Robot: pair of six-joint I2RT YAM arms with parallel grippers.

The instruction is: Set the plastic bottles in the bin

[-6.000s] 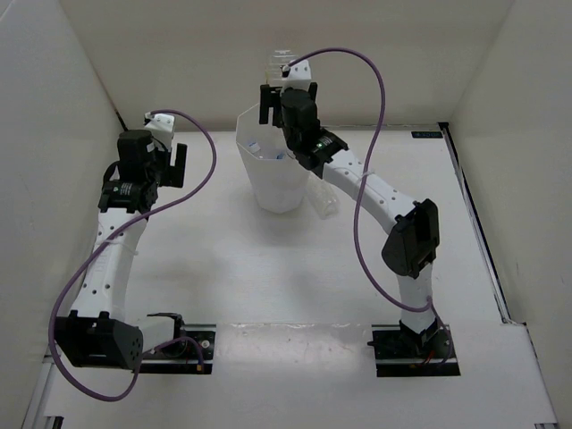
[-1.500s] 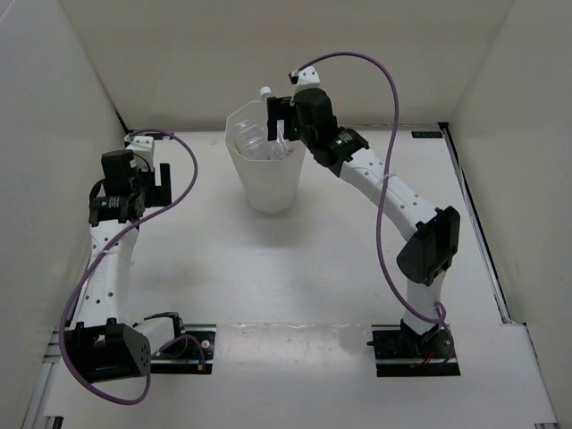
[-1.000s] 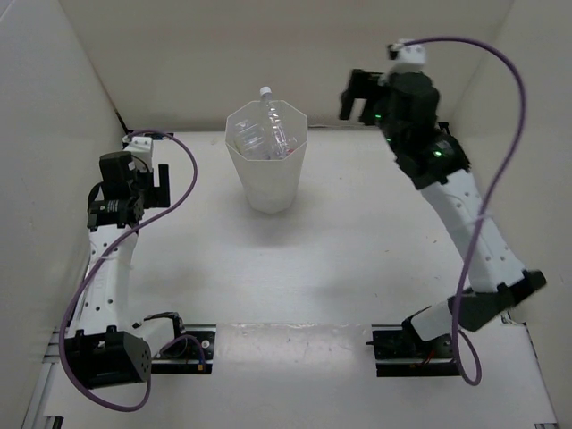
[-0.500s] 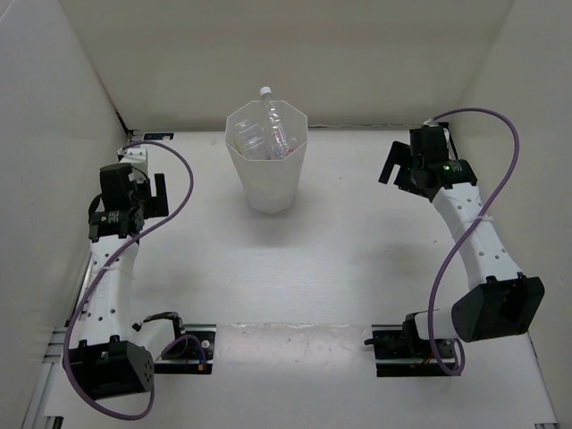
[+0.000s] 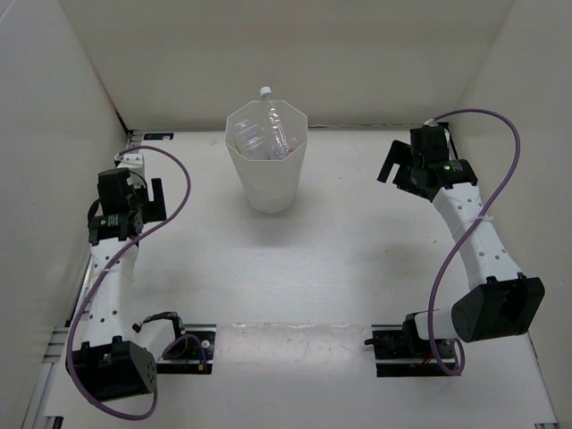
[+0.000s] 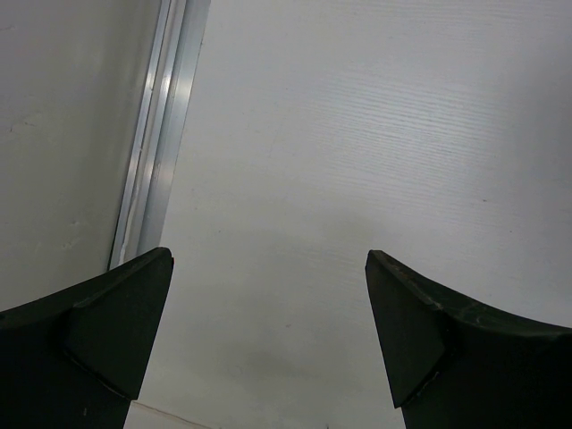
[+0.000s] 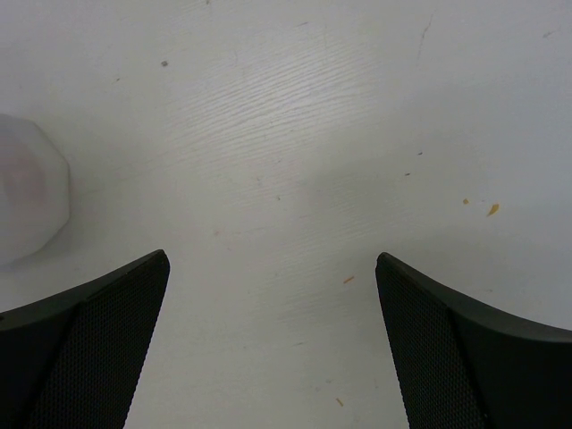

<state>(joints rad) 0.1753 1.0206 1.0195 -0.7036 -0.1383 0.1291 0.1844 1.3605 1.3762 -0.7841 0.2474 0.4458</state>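
Observation:
The tall white faceted bin stands at the back middle of the table. Clear plastic bottles lie piled inside it. One of them leans upright, its white cap poking above the rim. My left gripper hangs open by the left wall, well left of the bin; in the left wrist view the left gripper has only bare table between its fingers. My right gripper is open over the right side of the table. Beyond the open right gripper, the bin shows at the left edge.
White walls close in the table at the back and both sides. An aluminium rail runs along the foot of the left wall, close to my left gripper. Small orange specks dot the table under my right gripper.
My right arm swung from high near the back wall down to the right side of the table, then held still. My left arm drew back slightly along the left wall. Both grippers stayed open.

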